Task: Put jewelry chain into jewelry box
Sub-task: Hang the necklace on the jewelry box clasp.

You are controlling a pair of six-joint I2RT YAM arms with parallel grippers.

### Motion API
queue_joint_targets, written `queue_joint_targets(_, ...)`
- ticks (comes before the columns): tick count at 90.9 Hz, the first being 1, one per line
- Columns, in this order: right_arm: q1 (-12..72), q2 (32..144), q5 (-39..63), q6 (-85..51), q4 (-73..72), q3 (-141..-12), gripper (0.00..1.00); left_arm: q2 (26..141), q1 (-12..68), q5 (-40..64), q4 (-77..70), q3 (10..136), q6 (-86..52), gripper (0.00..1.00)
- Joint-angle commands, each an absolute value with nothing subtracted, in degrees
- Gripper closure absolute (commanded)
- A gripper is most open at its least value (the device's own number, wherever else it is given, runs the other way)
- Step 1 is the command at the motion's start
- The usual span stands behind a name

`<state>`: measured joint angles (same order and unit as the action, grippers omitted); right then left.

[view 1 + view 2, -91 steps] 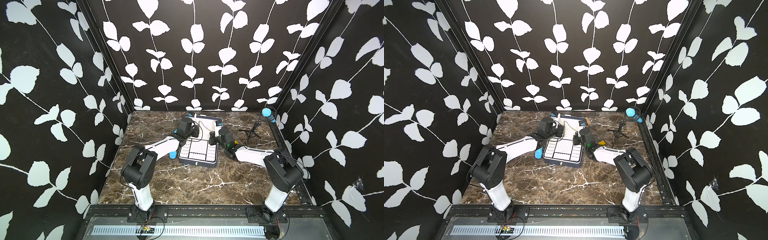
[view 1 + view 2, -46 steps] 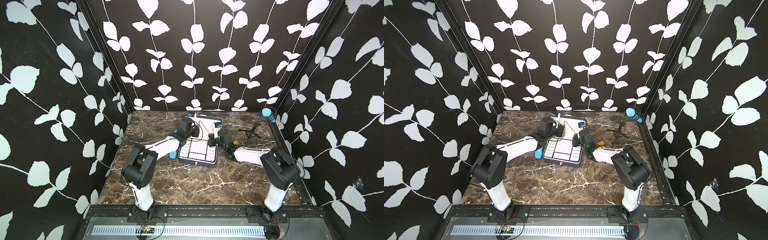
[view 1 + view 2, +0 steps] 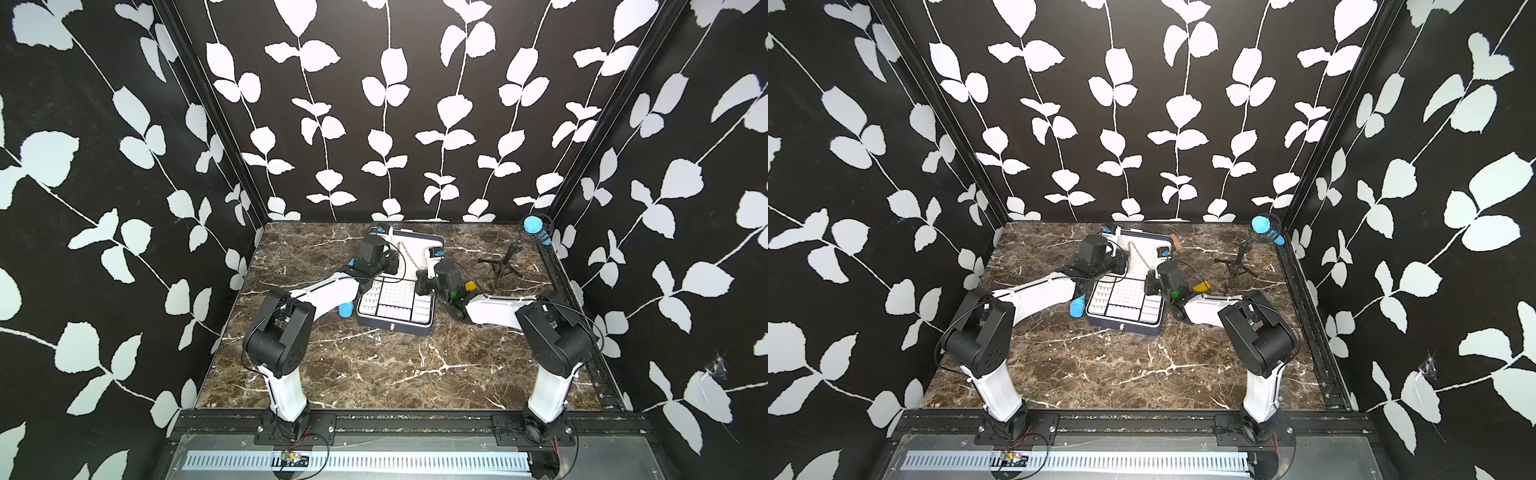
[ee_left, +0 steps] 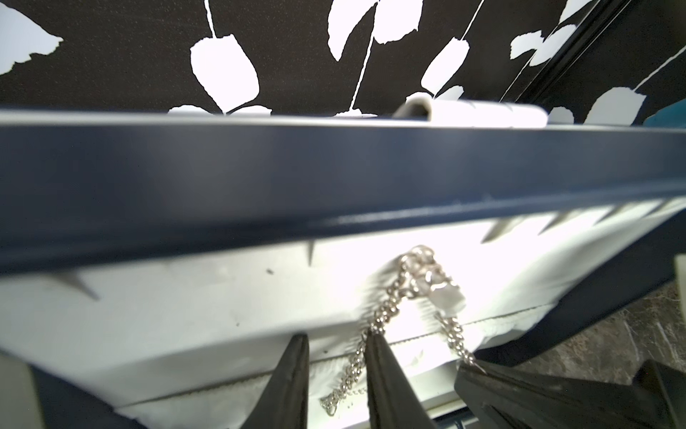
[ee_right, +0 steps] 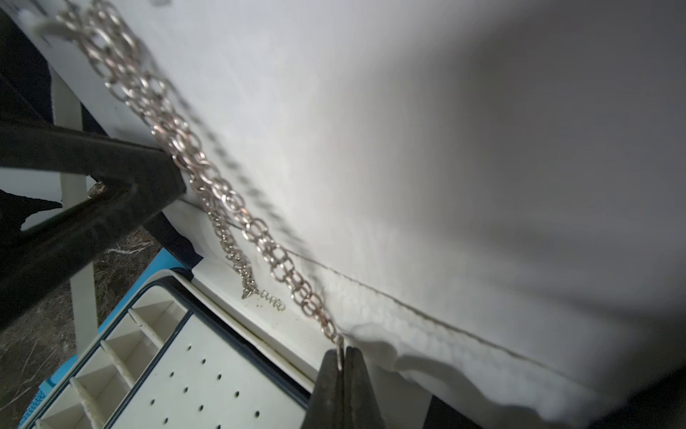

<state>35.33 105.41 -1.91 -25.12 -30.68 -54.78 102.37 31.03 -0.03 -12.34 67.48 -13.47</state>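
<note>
The one dark navy, white-lined hinged jewelry box (image 3: 395, 328) stands open by the middle of the desk's (image 3: 374, 374) far edge, and the one thin silvery link chain (image 3: 409, 254) hangs doubled against its raised lid's (image 3: 419, 241) lining. My right hand (image 5: 339, 354) is pinched tight on the chain's lower end, while my left hand (image 4: 336, 336) is partly spread with a strand passing ungripped between its fingers. Only my wrist views show these grips; both top views give a faint line.

The jewelry box (image 3: 395, 323) sits open mid-bench (image 3: 374, 374), with the jewelry chain (image 3: 409, 255) lying against its raised lid's inside. A block (image 3: 470, 286) lies right of it and a cylinder (image 3: 345, 310) left.
</note>
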Motion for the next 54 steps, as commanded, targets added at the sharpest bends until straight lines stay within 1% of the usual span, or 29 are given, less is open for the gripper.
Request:
queue_joint_targets(1, 35.16, 105.03, -2.78, -25.25, -32.87, -54.64, 0.93, 100.08, 30.76, 0.00, -12.41, 67.67, -12.71, 0.68)
queue_joint_targets(10, 35.16, 104.35, -2.91, -25.16, -32.20, -54.61, 0.83, 99.45, 30.76, -0.25, -12.17, 67.05, -12.51, 0.68)
queue_joint_targets(16, 35.16, 104.00, -2.81, -25.14, -32.00, -54.43, 0.79, 99.01, 30.76, -0.47, -12.01, 66.60, -12.35, 0.67)
queue_joint_targets(23, 35.16, 103.57, -2.70, -25.14, -31.78, -54.17, 0.76, 98.49, 30.76, -0.68, -11.95, 66.01, -12.29, 0.67)
queue_joint_targets(40, 35.13, 102.03, -2.74, -25.14, -31.18, -53.51, 0.74, 96.94, 30.78, -1.29, -11.18, 64.76, -12.04, 0.66)
queue_joint_targets(54, 35.16, 98.80, -1.20, -23.85, -29.20, -52.80, 0.63, 94.08, 30.74, -2.04, -9.09, 63.59, -12.04, 0.63)
